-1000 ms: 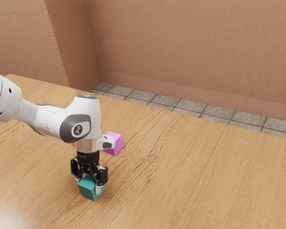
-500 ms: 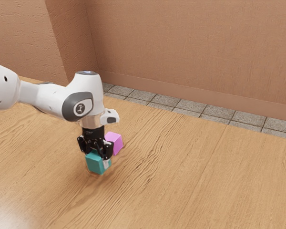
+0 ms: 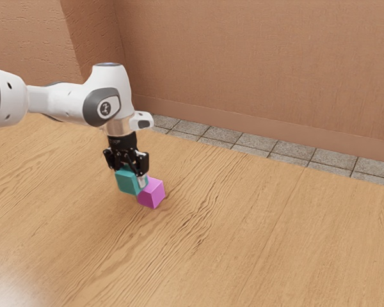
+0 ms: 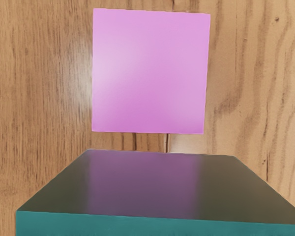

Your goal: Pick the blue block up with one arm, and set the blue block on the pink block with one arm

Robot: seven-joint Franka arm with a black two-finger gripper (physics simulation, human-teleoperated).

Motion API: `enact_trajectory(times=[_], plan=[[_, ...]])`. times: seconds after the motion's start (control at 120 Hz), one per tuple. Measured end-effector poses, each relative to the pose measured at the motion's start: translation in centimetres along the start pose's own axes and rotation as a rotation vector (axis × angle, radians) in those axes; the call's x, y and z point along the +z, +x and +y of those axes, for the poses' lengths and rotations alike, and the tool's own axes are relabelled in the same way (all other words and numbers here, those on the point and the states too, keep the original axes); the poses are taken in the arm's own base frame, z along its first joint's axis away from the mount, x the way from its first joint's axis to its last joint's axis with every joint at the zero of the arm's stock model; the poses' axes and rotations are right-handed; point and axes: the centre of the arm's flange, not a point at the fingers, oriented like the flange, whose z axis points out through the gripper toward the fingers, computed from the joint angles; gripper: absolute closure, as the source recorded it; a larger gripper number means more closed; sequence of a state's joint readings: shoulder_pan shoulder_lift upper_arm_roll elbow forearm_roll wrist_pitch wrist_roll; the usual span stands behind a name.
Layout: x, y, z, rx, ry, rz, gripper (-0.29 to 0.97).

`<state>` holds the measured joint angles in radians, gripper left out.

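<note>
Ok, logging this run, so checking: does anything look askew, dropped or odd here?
Nothing stands out. The gripper is shut on the blue block, which hangs level and looks teal. The pink block sits flat on the table, whole, not yet under it.

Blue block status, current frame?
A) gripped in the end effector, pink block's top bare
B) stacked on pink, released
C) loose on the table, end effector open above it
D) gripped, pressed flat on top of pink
A: the end effector has its fingers closed on two sides of the blue block. In the wrist view the pink block shows its whole top face uncovered, beyond the held block.
</note>
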<state>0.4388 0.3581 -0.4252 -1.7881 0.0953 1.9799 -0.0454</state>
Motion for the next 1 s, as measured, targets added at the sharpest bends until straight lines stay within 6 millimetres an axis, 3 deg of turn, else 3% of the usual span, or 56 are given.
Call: enact_trajectory(times=[0.175, 0.325, 0.492, 0.608, 0.775, 1.0], plan=[[0.9, 2.7, -1.3, 0.025, -0.003, -0.017, 0.38], [1.6, 3.6, -0.5, 0.063, 0.008, -0.035, 0.38], [0.9, 5.0, -0.6, 0.082, 0.017, -0.028, 0.37], [2.1, 5.6, -0.1, 0.106, 0.022, -0.049, 0.37], [2.9, 5.8, 0.1, 0.126, 0.020, -0.068, 0.20], [2.2, 5.9, 0.5, 0.148, 0.025, -0.068, 0.07]])
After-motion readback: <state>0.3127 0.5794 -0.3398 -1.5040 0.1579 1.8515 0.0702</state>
